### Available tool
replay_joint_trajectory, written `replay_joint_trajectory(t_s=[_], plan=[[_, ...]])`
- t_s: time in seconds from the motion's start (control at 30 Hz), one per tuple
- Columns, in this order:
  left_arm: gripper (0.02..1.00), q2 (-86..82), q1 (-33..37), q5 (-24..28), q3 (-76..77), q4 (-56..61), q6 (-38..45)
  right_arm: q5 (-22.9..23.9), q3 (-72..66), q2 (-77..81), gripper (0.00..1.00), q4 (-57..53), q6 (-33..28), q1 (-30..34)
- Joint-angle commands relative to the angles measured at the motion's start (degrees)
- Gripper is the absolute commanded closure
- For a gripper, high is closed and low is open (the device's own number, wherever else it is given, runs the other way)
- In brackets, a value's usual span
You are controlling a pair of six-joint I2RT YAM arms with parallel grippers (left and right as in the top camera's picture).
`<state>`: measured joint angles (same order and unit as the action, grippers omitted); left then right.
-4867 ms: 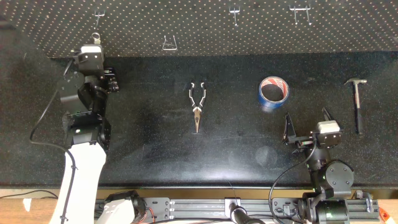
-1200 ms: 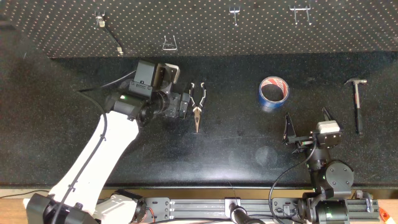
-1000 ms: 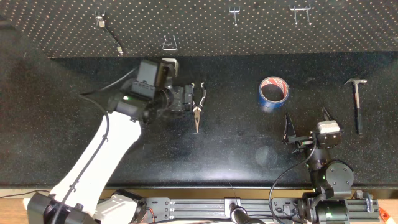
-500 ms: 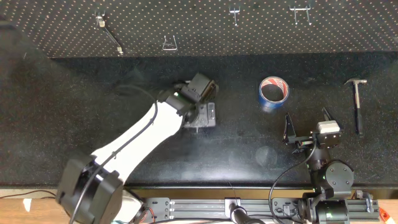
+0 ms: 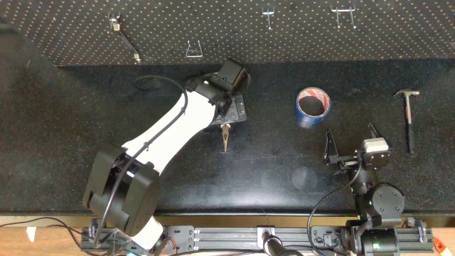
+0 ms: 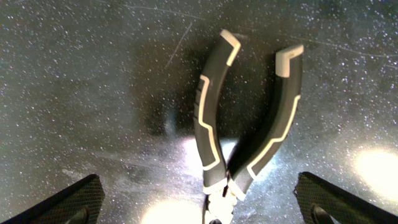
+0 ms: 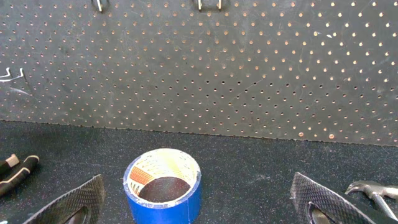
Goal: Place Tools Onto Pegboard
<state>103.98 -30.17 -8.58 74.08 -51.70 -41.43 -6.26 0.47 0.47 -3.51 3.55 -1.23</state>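
Observation:
Grey-handled pliers [image 6: 214,134] with white stripes lie on the black table, their handles spread. My left gripper [image 6: 206,214] hangs open directly over them, one finger [image 6: 74,200] on each side of the handles. From above, the left gripper [image 5: 234,112] covers the handles and just the pliers' nose [image 5: 226,136] pokes out. A wrench [image 5: 129,44] hangs on the pegboard [image 5: 298,35] at the left. My right gripper [image 5: 352,144] rests open near the table's front right, facing the blue tape roll [image 7: 163,185]. A hammer [image 5: 408,117] lies at the far right.
The tape roll [image 5: 313,105] sits right of the pliers. A wire triangle hook [image 5: 193,49] and two metal hooks [image 5: 268,14] [image 5: 343,15] stand free on the pegboard. The hammer head [image 7: 372,189] and the pliers' handles [image 7: 15,168] show at the right wrist view's edges.
The left arm has left the wrench hanging on the pegboard, swung right across the table and turned over the pliers. The right arm has not moved.

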Motion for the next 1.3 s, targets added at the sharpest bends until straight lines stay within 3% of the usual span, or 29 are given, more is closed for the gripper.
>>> replay_joint_trajectory(t_s=[0.03, 0.6, 0.9, 1.3], plan=[[0.023, 1.53, 0.9, 0.98, 1.25, 2.03, 1.68, -0.15, -0.24, -0.24, 0.025, -0.17, -0.81, 0.02], [0.023, 5.46, 2.05, 4.39, 1.25, 7.72, 4.48, -0.15, -0.24, -0.24, 0.025, -0.15, -0.81, 0.02], [0.02, 5.49, 3.28, 7.39, 1.25, 9.25, 10.51, -0.15, -0.24, -0.24, 0.025, -0.17, -0.81, 0.02], [0.018, 6.93, 3.34, 6.05, 1.27, 9.07, 11.45, -0.15, -0.24, -0.24, 0.025, -0.17, -0.81, 0.02]])
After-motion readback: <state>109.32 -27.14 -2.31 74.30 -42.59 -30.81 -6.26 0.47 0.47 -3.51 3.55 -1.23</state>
